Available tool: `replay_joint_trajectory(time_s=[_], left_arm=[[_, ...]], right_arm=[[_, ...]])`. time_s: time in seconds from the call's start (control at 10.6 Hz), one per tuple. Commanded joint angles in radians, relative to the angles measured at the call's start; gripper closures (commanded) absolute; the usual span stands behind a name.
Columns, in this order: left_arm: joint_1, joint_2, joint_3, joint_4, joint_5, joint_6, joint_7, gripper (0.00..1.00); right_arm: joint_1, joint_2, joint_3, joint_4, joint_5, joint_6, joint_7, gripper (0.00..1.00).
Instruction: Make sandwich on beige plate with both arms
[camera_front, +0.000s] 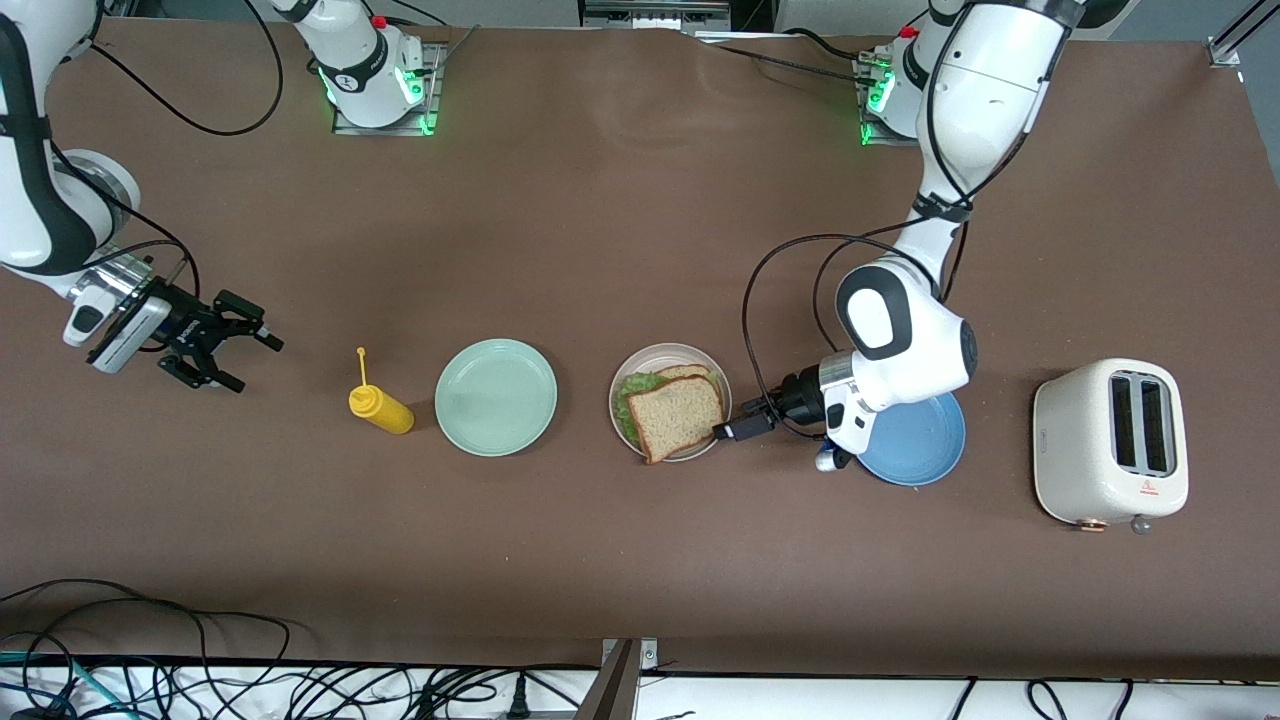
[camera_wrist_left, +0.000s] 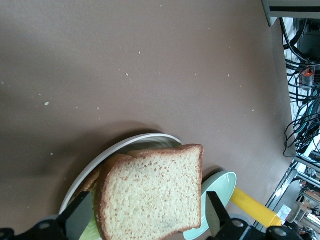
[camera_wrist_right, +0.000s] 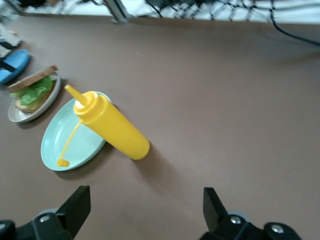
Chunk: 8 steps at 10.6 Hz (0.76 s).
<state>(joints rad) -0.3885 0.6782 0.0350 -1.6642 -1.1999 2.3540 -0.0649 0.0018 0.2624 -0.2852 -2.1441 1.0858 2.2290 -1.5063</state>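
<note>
Sandwich sits stacked on the beige plate, top slice lying beyond the spread, empty fingers of the left gripper; best move imo is to back straight off w/o clipping the crust. Right gripper moves over bare table near the yellow bottle, fingers spread, holding nothing. Bread is square, porous, brown-crusted; lettuce ruffled; plate smooth, shallow, round.
</note>
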Motion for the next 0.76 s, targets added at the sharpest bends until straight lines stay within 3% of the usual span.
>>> replay_joint_trajectory(time_s=[0.0,0.19,0.57,0.66], left_arm=[[0.016,-0.074,0.048,-0.02,0.17,-0.132,-0.115,0.0],[0.054,-0.107,0.057,0.0,0.337,-0.212,-0.182,0.0],[0.092,-0.144,0.059,0.001,0.56,-0.289,-0.184,0.0],[0.111,-0.164,0.059,0.0,0.616,-0.306,-0.184,0.0]], right_arm=[[0.012,-0.07,0.043,0.038,-0.285,0.032,0.375,0.0],[0.011,-0.101,0.095,0.099,-0.571,0.02,0.693,0.0],[0.014,-0.155,0.135,0.165,-0.886,-0.133,1.065,0.0],[0.012,-0.152,0.147,0.205,-0.908,-0.188,1.13,0.0]])
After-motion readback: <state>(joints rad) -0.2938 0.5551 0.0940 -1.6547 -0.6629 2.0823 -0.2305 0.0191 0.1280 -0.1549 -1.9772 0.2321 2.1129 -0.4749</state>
